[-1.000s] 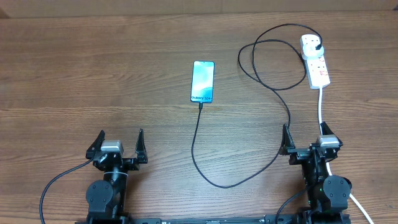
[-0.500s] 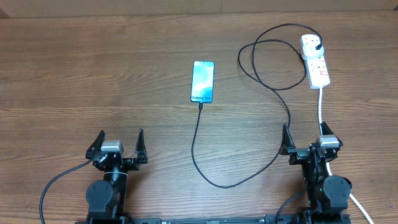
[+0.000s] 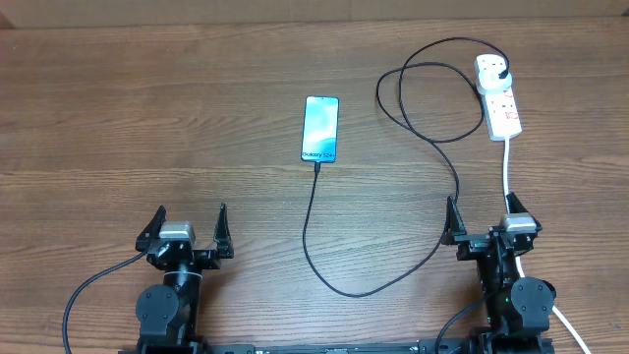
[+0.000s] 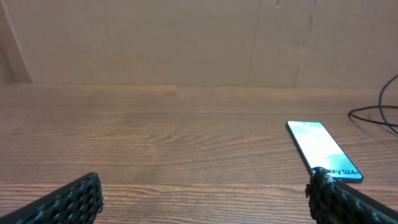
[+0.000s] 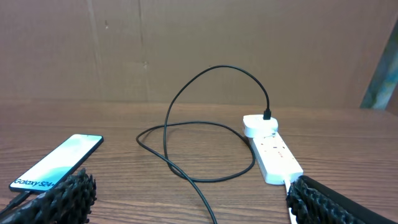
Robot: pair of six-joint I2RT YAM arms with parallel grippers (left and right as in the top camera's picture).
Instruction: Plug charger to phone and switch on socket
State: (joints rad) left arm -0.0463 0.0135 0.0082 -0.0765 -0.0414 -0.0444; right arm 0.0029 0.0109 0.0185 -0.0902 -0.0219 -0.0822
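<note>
The phone [image 3: 320, 129] lies flat mid-table, its blue screen lit, also seen in the left wrist view [image 4: 322, 156] and the right wrist view [image 5: 56, 162]. The black charger cable [image 3: 324, 256] runs from the phone's near end, loops right, and its plug [image 3: 502, 73] sits in the white socket [image 3: 499, 97] at the far right [image 5: 272, 149]. My left gripper [image 3: 186, 230] rests open near the front left edge. My right gripper [image 3: 488, 220] rests open at the front right, over the cable and the white cord. Neither holds anything.
The socket's thick white cord [image 3: 508, 172] runs toward the front edge past my right arm. A brown cardboard wall [image 5: 199, 50] stands behind the wooden table [image 3: 147, 118].
</note>
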